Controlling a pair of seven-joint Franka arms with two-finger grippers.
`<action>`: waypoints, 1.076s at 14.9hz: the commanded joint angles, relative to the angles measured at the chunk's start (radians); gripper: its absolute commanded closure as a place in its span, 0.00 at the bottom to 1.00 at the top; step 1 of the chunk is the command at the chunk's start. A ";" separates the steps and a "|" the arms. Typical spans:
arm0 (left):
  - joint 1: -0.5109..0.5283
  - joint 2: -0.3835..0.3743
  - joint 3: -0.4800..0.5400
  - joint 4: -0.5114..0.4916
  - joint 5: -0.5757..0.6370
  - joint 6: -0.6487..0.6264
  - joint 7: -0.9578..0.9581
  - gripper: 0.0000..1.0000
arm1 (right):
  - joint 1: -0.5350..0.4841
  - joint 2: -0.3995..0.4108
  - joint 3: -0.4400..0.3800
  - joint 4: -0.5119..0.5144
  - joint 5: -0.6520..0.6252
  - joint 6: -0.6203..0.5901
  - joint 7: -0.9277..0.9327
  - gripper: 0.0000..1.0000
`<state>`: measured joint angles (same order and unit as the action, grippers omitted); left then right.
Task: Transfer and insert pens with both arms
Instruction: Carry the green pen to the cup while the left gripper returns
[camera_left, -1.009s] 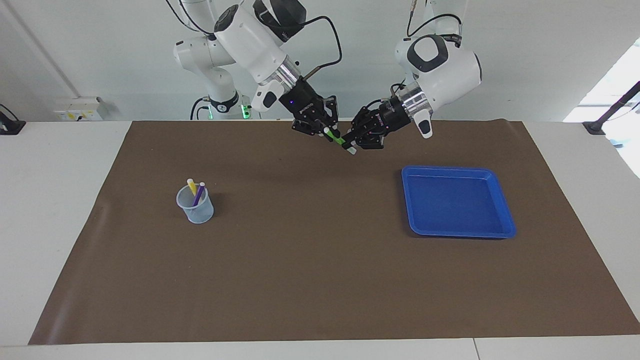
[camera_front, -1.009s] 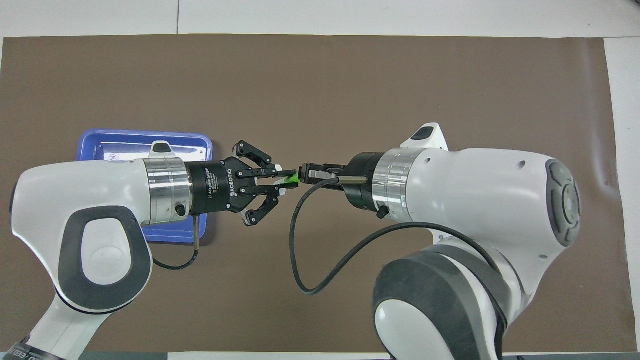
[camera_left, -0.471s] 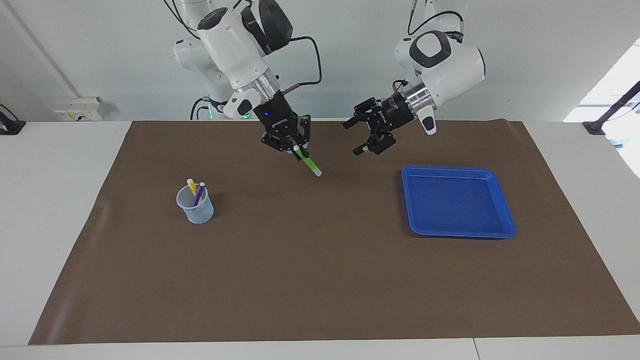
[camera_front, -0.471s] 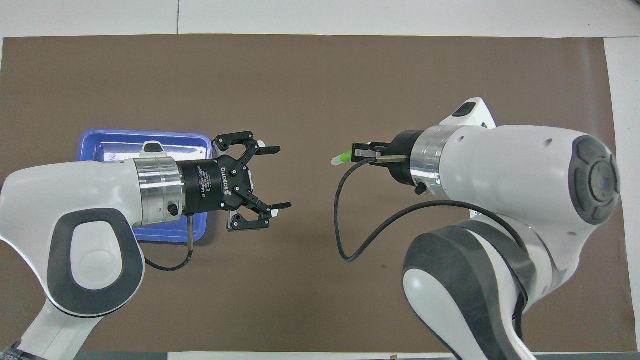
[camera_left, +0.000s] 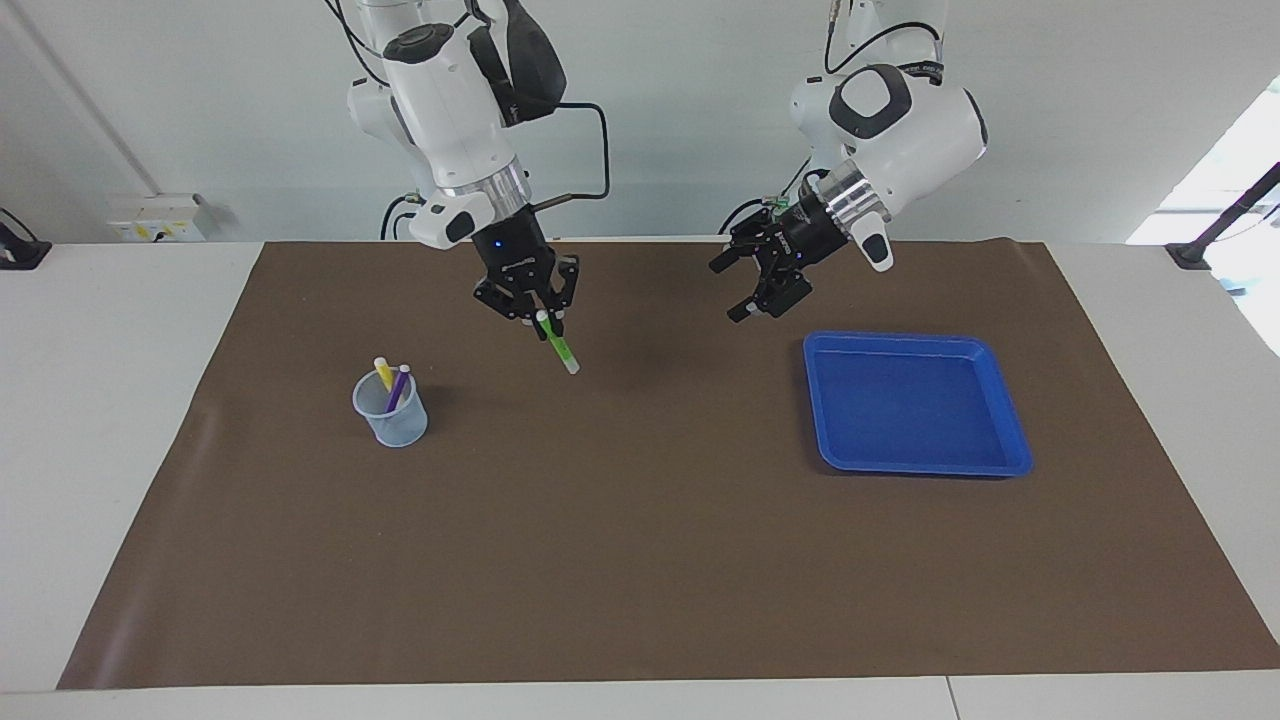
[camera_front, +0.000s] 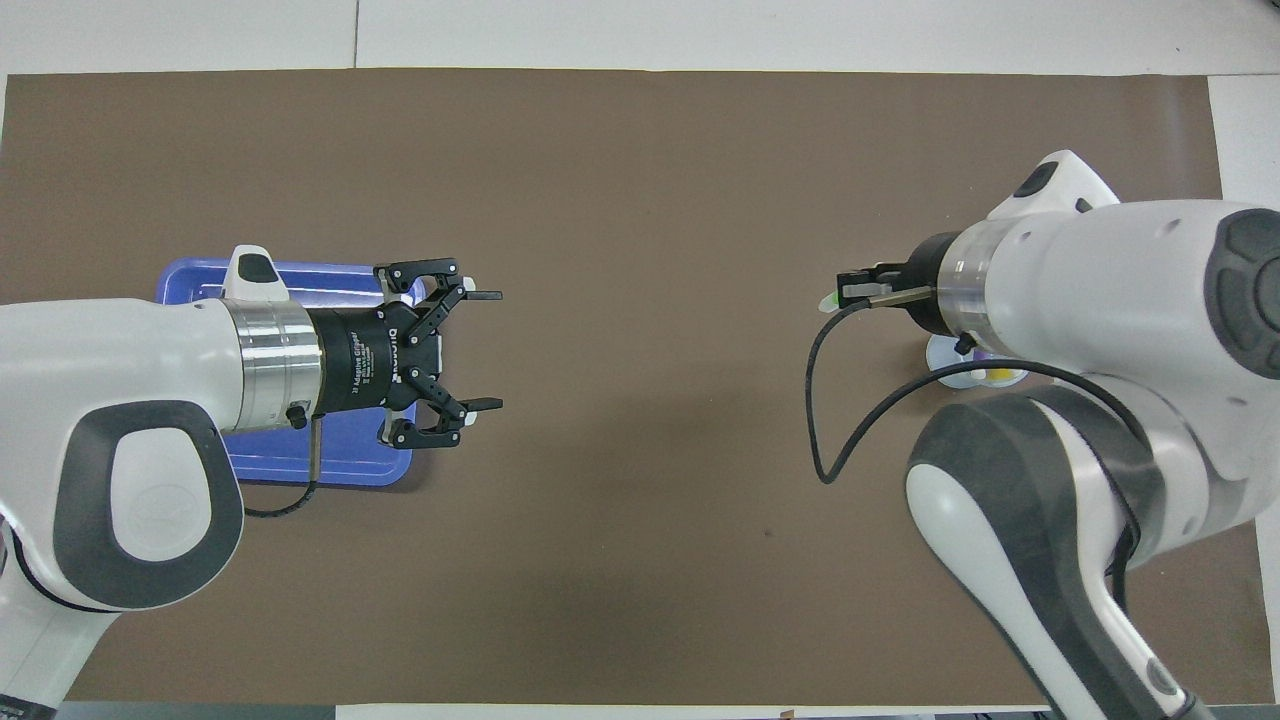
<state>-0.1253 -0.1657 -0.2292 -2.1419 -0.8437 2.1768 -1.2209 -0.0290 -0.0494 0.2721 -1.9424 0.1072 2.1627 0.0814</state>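
Note:
The green pen (camera_left: 561, 350) hangs slanted, pale tip down, with my right gripper (camera_left: 545, 320) shut on its upper end, over the mat between the table's middle and the cup (camera_left: 390, 410). In the overhead view only the pen's tip (camera_front: 828, 300) shows past the right gripper (camera_front: 852, 291). The clear cup holds the yellow pen (camera_left: 383, 371) and the purple pen (camera_left: 399, 387); from above the right arm half covers the cup (camera_front: 955, 375). My left gripper (camera_left: 727, 292) is open with nothing in it, over the mat beside the tray's corner (camera_front: 495, 349).
An empty blue tray (camera_left: 910, 405) lies toward the left arm's end of the table; from above the left arm partly covers the tray (camera_front: 330, 466). A brown mat (camera_left: 640, 560) covers most of the white table.
The left gripper let go of the green pen, opened wide and drew back toward the tray. The right gripper carried the pen away toward the cup, tilting it more tip-down.

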 joint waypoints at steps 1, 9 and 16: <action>0.065 -0.020 0.004 -0.007 0.116 -0.103 0.244 0.00 | -0.064 -0.026 0.012 -0.026 -0.085 -0.038 -0.092 1.00; 0.167 0.090 0.013 0.265 0.573 -0.421 0.783 0.00 | -0.209 -0.079 0.012 -0.156 -0.149 -0.021 -0.256 1.00; 0.187 0.244 0.005 0.623 0.894 -0.715 1.050 0.00 | -0.229 -0.073 0.012 -0.257 -0.149 0.172 -0.279 1.00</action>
<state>0.0720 0.0183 -0.2168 -1.6385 -0.0269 1.5512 -0.2231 -0.2388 -0.1074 0.2700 -2.1602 -0.0263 2.2806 -0.1842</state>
